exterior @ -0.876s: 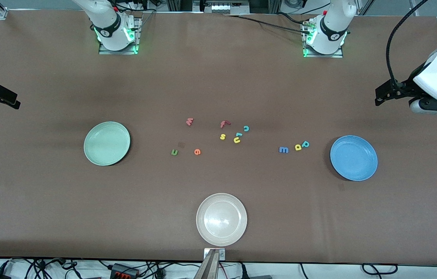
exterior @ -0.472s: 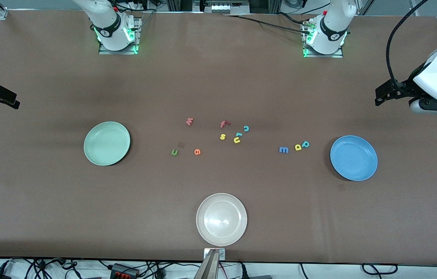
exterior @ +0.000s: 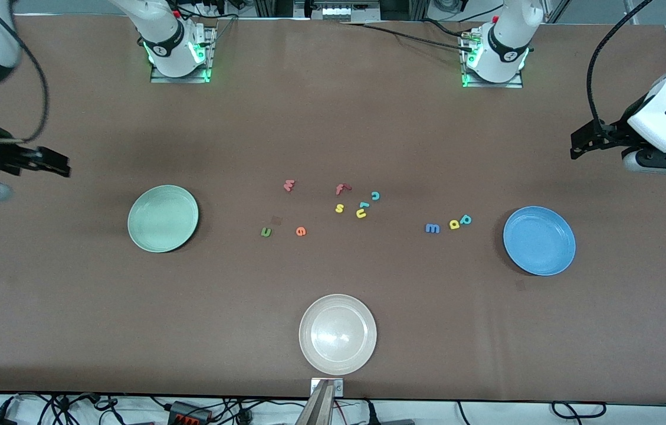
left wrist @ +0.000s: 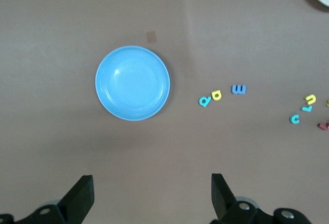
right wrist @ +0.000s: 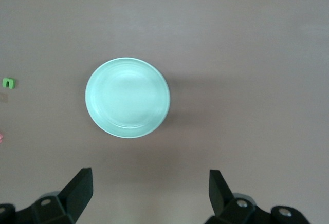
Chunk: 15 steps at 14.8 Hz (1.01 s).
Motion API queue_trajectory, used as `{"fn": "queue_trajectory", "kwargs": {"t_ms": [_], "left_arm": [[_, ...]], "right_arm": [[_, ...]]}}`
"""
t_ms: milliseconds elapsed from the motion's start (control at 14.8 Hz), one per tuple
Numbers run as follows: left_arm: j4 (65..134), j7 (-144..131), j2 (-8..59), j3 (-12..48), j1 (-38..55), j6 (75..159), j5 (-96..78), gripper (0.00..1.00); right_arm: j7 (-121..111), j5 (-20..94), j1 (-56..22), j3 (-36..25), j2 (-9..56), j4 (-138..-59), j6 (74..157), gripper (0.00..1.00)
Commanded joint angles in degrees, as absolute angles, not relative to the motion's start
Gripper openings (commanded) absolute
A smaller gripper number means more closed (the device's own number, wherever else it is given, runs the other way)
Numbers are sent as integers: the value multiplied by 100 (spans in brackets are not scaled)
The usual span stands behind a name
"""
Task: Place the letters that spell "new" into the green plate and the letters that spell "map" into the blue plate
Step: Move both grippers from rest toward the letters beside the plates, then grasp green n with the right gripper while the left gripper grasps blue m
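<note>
The green plate [exterior: 163, 218] [right wrist: 127, 97] lies toward the right arm's end of the table, the blue plate [exterior: 539, 240] [left wrist: 132, 82] toward the left arm's end. Between them lie the green n [exterior: 265, 232] [right wrist: 8, 82], orange e [exterior: 301, 231] and pinkish w [exterior: 289, 185]. Blue m [exterior: 432, 228] [left wrist: 238, 89], yellow a [exterior: 454, 224] [left wrist: 216, 95] and teal p [exterior: 466, 219] [left wrist: 205, 100] sit in a row beside the blue plate. My right gripper [exterior: 61, 167] [right wrist: 150, 188] hangs open over bare table near the green plate. My left gripper [exterior: 579, 147] [left wrist: 152, 193] hangs open over bare table near the blue plate. Both are empty.
A cream-white plate [exterior: 337, 334] lies at the table edge nearest the front camera. A red f [exterior: 341, 189], teal c [exterior: 375, 195], yellow s [exterior: 339, 208], yellow u [exterior: 361, 213] and another small teal letter [exterior: 364, 205] cluster mid-table.
My right arm has swung in from the table's end toward the green plate. The left gripper has barely shifted. No letter or plate has moved.
</note>
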State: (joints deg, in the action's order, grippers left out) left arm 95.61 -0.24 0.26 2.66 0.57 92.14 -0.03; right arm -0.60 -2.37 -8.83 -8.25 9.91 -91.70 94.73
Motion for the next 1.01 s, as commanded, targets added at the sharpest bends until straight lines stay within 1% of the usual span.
{"fn": "queue_trajectory", "kwargs": {"t_ms": [0,135,404,742,944], "left_arm": [[9369,70,263,299,79,8904,-79,100],[9369,88,500,325,132,8886,-88,100],[9352,114,1202,474,570,8991,-53,100],[9404,2254,1844,501,896,9991,-333,100],[9430,3214,2170,501,1072,10344,-360,100]], "right_arm": [[236,-159,-1291,-853,1519,-9141,9860,100],[281,191,-1738,-861,1853,-9132,10176,100],[816,281,-2547,-861,2556,-9097,10950,100],[966,281,-3259,-861,3198,-9097,11399,100],[1272,299,-3349,-861,3497,-9079,11609,100]]}}
